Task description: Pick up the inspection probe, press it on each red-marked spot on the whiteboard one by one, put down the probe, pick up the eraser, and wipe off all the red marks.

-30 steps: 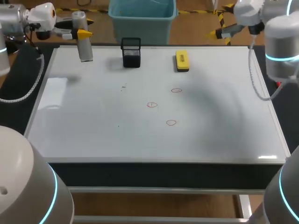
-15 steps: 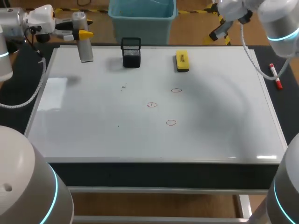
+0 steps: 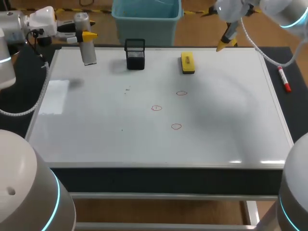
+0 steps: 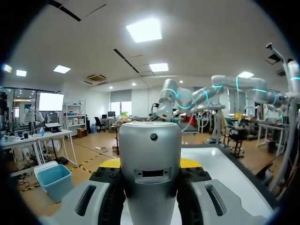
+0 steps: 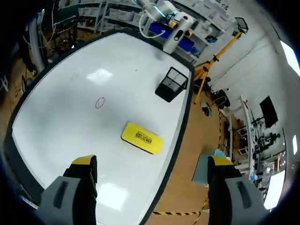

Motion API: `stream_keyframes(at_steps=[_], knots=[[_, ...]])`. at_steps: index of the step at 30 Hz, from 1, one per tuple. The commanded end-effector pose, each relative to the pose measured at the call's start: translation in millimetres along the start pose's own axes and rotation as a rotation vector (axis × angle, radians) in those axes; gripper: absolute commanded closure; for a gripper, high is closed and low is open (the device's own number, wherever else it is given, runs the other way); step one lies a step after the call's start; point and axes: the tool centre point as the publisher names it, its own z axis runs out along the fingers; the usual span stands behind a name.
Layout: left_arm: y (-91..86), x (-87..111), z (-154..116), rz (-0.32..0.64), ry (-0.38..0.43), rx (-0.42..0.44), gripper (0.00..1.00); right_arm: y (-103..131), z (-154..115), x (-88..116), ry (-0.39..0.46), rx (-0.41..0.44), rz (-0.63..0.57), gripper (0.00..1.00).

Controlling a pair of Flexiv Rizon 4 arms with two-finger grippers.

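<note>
At the upper left, the left claw (image 3: 84,35) pinches the silver inspection probe (image 3: 88,52) over the whiteboard's (image 3: 96,134) far corner. Right of it stands a black mesh holder (image 3: 134,54), then the yellow eraser (image 3: 187,63) lies flat. Three red marks (image 3: 176,126) sit near the centre. At the upper right, the right claw (image 3: 224,44) hangs spread and holds nothing. A red marker (image 3: 284,79) lies on the counter (image 3: 276,55) at the right edge.
</note>
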Motion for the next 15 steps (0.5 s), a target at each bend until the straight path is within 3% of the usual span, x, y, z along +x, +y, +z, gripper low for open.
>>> stream_keyframes(at_steps=[1,15], knots=[[-2.3,3.8,0.0,0.002,-0.018,-0.002,1.00,6.5,-0.6,2.2,0.323,0.230,-0.627,0.00],[-2.3,3.8,0.0,0.002,-0.018,-0.002,1.00,6.7,-0.5,2.6,0.321,0.225,-0.619,0.00]])
